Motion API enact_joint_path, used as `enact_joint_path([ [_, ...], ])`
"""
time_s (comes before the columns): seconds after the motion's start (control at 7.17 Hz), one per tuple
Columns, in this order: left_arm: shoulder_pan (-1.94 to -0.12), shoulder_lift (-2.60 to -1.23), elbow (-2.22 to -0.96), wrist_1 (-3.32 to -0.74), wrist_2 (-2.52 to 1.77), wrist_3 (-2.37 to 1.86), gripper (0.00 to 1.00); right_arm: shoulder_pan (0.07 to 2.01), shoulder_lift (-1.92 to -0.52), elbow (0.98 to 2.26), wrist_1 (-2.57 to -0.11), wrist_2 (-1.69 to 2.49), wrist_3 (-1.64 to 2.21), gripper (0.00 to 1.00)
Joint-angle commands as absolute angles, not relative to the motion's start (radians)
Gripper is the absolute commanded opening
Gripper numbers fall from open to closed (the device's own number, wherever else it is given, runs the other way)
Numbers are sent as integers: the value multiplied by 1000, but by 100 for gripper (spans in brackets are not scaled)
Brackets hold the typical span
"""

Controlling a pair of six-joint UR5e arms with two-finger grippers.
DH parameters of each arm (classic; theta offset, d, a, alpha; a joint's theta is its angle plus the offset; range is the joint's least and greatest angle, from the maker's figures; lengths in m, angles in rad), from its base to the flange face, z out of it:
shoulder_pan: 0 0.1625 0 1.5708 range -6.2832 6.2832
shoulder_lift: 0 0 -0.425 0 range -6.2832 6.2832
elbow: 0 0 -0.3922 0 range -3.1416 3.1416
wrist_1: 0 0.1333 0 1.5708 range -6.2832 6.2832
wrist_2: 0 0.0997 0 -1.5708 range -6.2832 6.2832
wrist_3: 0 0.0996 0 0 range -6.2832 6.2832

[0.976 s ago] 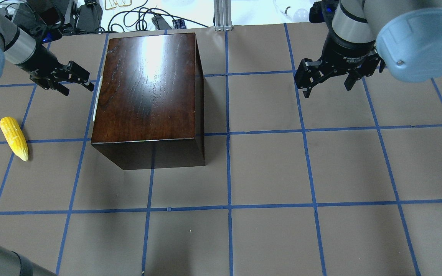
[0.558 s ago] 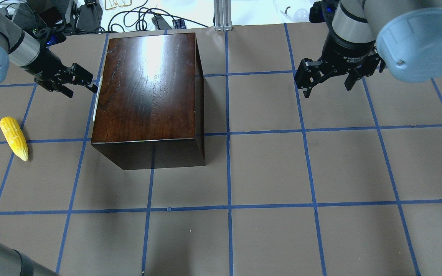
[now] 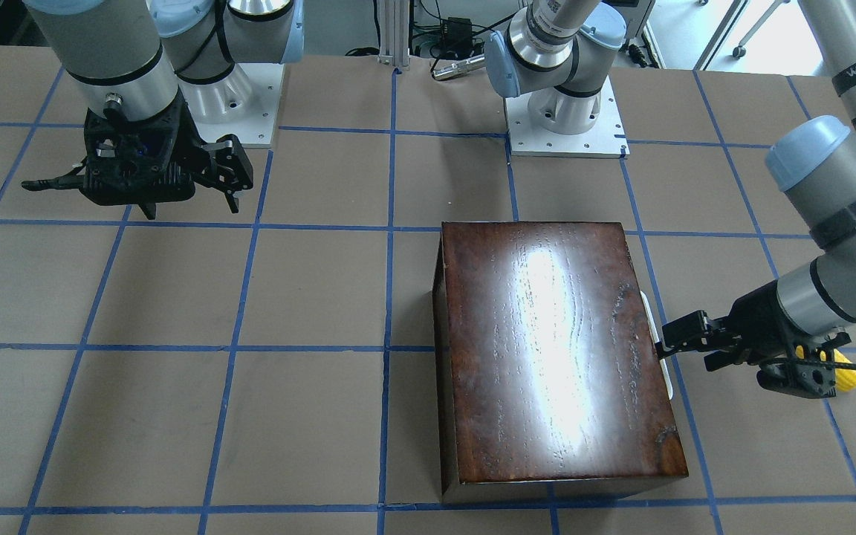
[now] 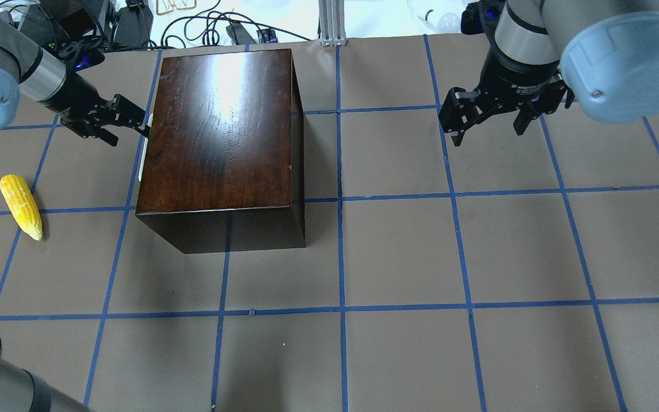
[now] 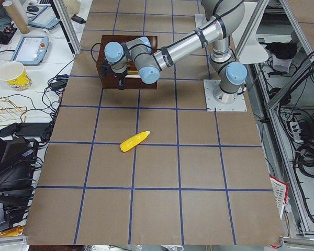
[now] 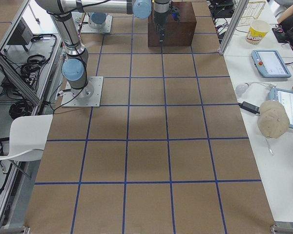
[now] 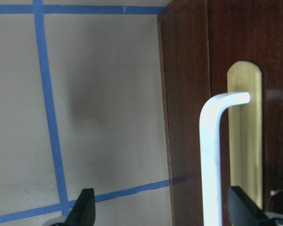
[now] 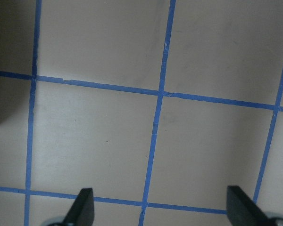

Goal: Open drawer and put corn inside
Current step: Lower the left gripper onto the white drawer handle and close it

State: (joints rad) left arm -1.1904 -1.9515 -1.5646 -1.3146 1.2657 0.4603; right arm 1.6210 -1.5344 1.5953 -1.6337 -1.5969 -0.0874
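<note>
The dark glossy wooden box (image 4: 221, 131) stands at the back left of the table, its drawer shut. The drawer's white curved handle (image 4: 145, 146) faces left. In the left wrist view the handle (image 7: 212, 160) stands on a brass plate on the dark front panel (image 7: 278, 84). My left gripper (image 4: 129, 123) is open, its tips near the handle's middle, and the handle lies between the fingers, close to one fingertip (image 7: 243, 209). The yellow corn (image 4: 20, 206) lies on the table, left of the box. My right gripper (image 4: 487, 129) is open and empty, over the table's back right.
Brown paper with a blue tape grid covers the table (image 4: 398, 257). Cables and gear lie beyond the back edge, beside an aluminium post (image 4: 332, 23). The two arm bases (image 3: 565, 122) stand on the robot's side.
My left gripper has moved right, up to the box's handle, still open. The right arm, the corn and the box have not moved.
</note>
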Motion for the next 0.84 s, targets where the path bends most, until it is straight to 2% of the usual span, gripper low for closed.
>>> enact_joint_path([
  [0.0,-1189,-1963,-1566,-1315,1261,463,100,1621,-1534,1595,-1634,-1597,-87,100],
  [0.7,-1183,-1985,-1571,-1315,1266,463,100,1621,-1534,1595,-1634,-1597,-87,100],
])
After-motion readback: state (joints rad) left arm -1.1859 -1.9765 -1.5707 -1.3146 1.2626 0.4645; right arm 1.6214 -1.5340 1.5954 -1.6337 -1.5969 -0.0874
